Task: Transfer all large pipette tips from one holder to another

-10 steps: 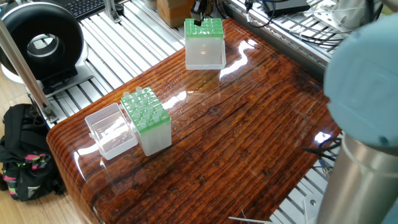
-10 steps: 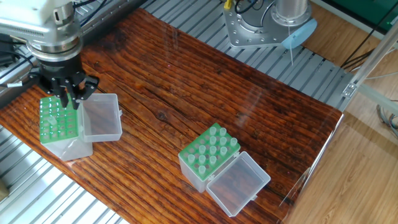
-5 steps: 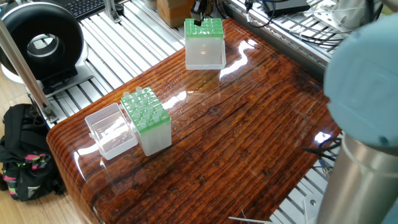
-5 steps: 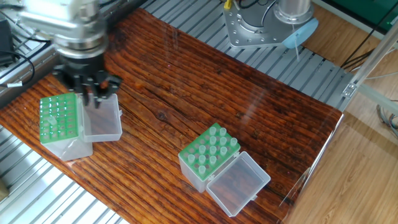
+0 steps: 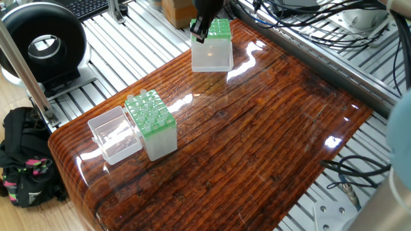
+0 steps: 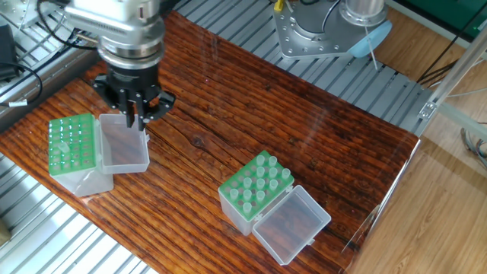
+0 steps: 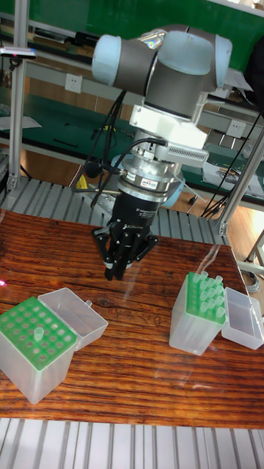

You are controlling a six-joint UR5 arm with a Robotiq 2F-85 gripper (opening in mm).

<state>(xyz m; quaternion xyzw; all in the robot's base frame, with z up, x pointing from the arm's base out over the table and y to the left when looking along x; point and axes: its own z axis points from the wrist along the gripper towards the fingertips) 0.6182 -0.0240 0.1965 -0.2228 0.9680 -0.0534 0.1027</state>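
Step in hand: the return leg between holders. The claw (image 7: 117,268) hangs empty over the open lid of the near-empty rack (image 6: 74,154), fingers drawn narrow, nothing visible between them. One tip (image 7: 35,334) stands in that rack at one end of the surface; the remaining tips (image 6: 259,183) fill part of the other rack (image 7: 198,315) near the opposite end. Next move, in my judgement: travel across, centre over one tip and descend. Against the earlier frame, the claw has shifted off the green grid toward the fuller rack.
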